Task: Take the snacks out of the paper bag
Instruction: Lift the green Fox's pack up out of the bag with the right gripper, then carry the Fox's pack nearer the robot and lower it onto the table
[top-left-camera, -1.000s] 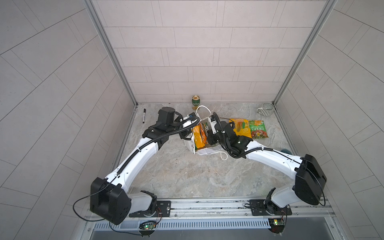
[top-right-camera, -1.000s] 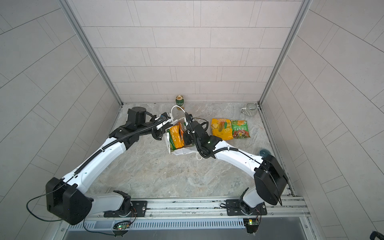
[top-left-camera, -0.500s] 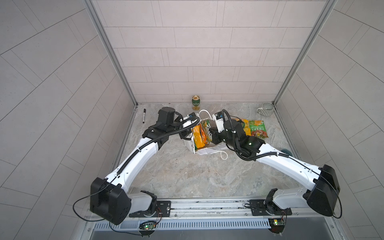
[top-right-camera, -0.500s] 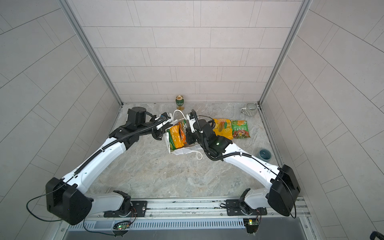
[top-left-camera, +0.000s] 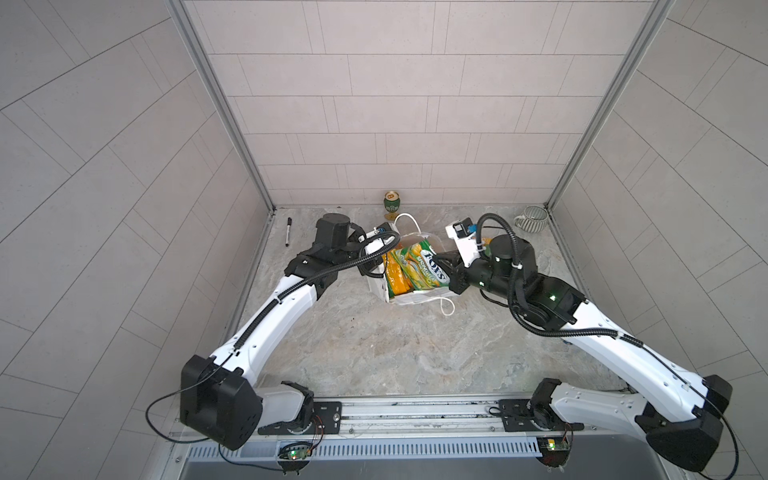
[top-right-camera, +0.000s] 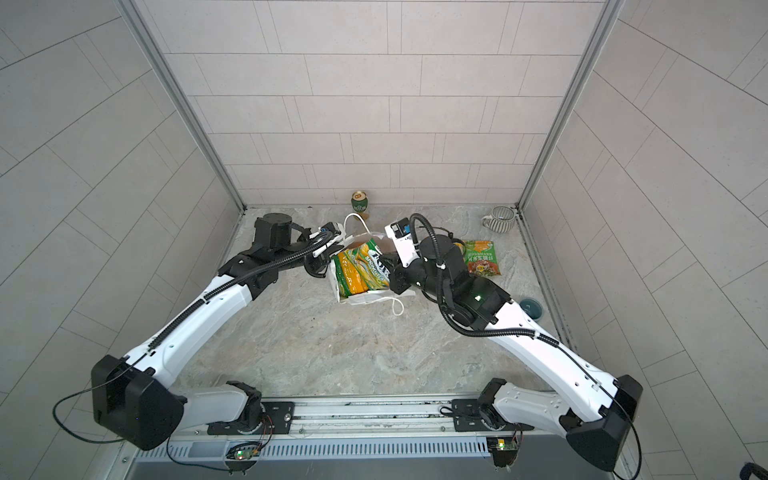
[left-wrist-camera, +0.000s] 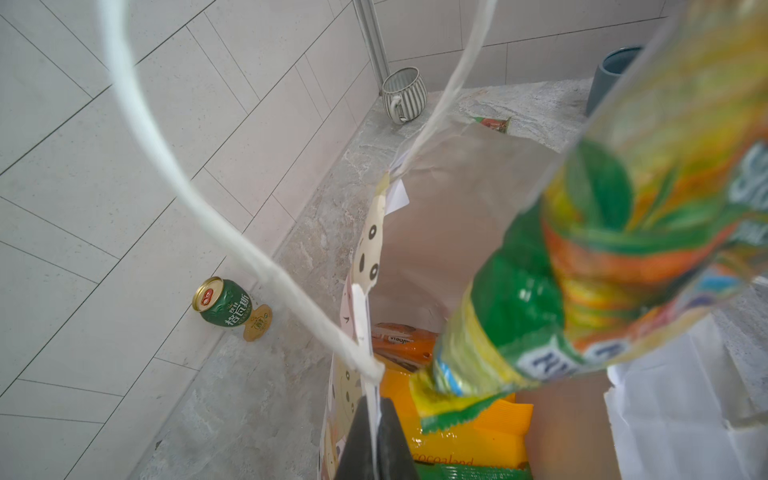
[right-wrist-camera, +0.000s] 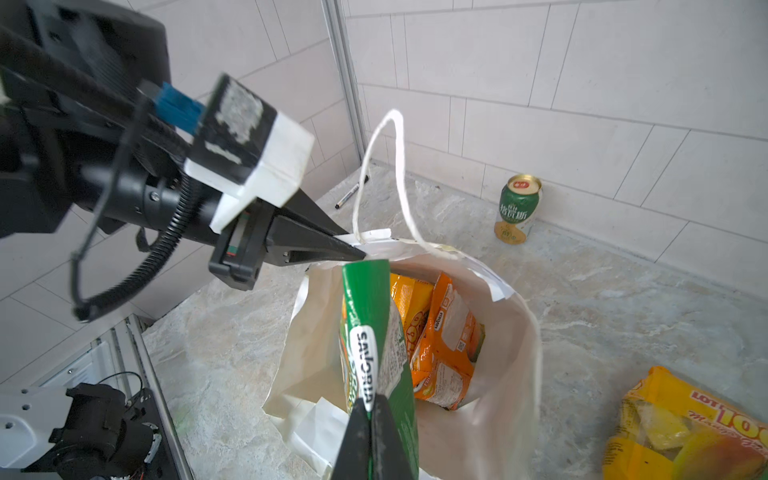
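Though partly behind the green packet (right-wrist-camera: 376, 316), orange snacks (right-wrist-camera: 448, 345) inside paper bag (right-wrist-camera: 517, 349)

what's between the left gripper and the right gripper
The green-yellow FOX'S packet, pinched by the right gripper above the paper bag; the left gripper grips the bag's rim. Shows in both top views.

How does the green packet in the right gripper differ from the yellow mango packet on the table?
The green packet is pinched in the shut right gripper, held upright at the mouth of the paper bag; the yellow mango packet lies flat on the table beside the bag, untouched. The green packet is green and yellow; the mango packet is yellow-orange with red lettering. Both are glossy plastic packets.
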